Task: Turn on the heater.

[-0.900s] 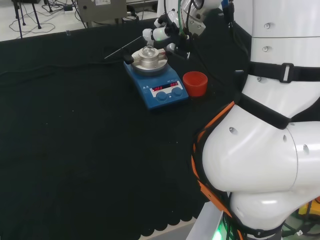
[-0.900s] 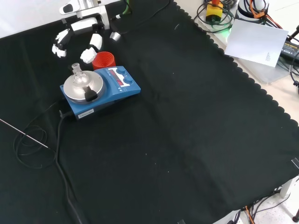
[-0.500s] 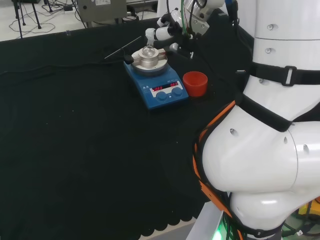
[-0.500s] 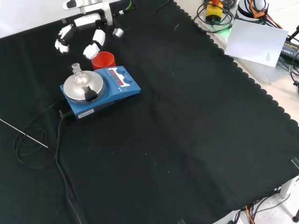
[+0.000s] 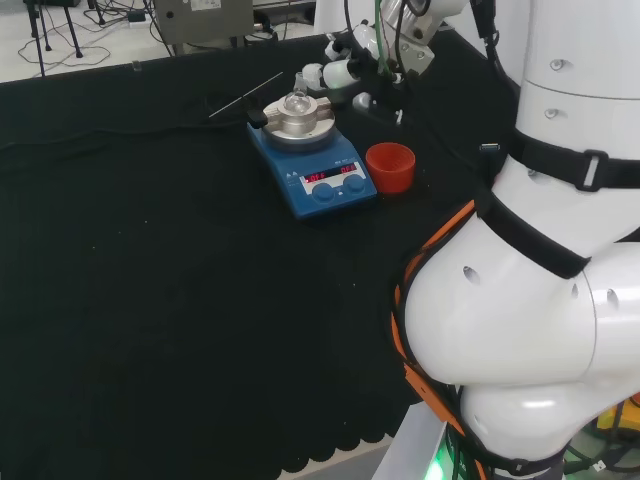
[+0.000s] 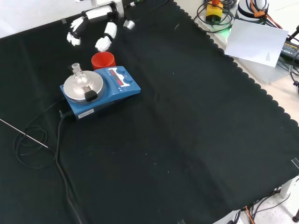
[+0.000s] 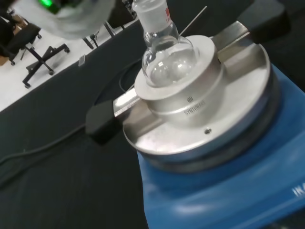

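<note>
In the head view, you see the blue heater (image 5: 312,172) standing on the black-clothed counter (image 5: 150,300), toward the far side, with its red display lit and two blue knobs (image 5: 338,190) on its front panel. A small round-bottom glass flask (image 5: 297,98) sits in the metal block on its plate. A red cup (image 5: 390,166) stands just beside the heater, to its right. Your hand (image 5: 345,70) hovers beyond the heater, up and to the right of the flask, touching nothing.

In the front view, the hand (image 6: 96,28) comes in from the top, above the cloth and apart from the heater (image 6: 100,88). Its fingers (image 6: 103,41) are spread and only slightly bent, holding nothing. The red cup (image 6: 103,60) lies between the hand and the heater. A black cable (image 6: 58,154) runs from the heater's left side across the cloth, and a thin metal rod (image 6: 23,133) lies to its left.

In the wrist view, you look close onto the flask (image 7: 167,52) seated in the metal block (image 7: 190,100) on the round plate, with the heater's blue body (image 7: 228,186) beneath it.
</note>
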`<state>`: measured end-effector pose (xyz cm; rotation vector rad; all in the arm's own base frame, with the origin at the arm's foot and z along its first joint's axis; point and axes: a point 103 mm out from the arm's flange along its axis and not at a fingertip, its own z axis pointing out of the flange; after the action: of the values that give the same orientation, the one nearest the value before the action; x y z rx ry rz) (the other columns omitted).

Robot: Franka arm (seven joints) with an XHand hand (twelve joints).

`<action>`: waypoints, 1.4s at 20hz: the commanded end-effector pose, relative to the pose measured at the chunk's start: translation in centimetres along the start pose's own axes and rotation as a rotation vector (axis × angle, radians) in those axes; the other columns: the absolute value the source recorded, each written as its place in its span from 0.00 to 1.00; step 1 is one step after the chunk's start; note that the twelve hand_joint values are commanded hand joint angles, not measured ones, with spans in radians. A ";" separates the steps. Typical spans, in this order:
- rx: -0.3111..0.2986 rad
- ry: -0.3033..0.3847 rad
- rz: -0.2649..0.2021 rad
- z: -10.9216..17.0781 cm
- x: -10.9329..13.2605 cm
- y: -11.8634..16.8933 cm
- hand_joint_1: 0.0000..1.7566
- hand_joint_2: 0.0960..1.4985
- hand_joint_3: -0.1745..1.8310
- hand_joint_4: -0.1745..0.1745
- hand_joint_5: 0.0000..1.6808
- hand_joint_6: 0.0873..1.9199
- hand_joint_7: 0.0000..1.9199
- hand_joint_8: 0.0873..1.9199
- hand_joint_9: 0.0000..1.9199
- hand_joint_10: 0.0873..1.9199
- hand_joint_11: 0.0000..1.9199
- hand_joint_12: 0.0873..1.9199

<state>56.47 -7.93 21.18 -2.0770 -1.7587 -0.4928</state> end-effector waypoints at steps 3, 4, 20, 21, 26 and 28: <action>0.152 -0.073 0.025 -0.6 -0.8 -4.4 0.58 0.36 0.49 0.40 0.25 0.15 0.26 0.34 0.38 0.32 0.13 0.70; 0.172 -0.080 0.032 -0.6 -0.9 -4.8 0.60 0.35 0.51 0.39 0.24 0.16 0.28 0.34 0.40 0.32 0.14 0.70; 0.372 -0.257 0.056 -0.5 -0.4 -9.2 0.63 0.35 0.54 0.35 0.22 0.08 0.60 0.38 0.64 0.30 0.37 0.64; 0.379 -0.288 0.064 -0.4 -0.3 -9.4 0.63 0.35 0.54 0.35 0.22 0.08 0.61 0.39 0.65 0.31 0.39 0.63; 0.449 -0.381 0.111 0.0 -0.1 -10.0 0.64 0.35 0.52 0.35 0.20 0.04 0.66 0.42 0.70 0.35 0.51 0.57; 0.485 -0.405 0.139 0.0 -0.3 -10.2 0.65 0.35 0.52 0.35 0.20 0.03 0.69 0.44 0.73 0.37 0.56 0.54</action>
<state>46.98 -7.10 21.76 -2.0049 -1.7391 0.2069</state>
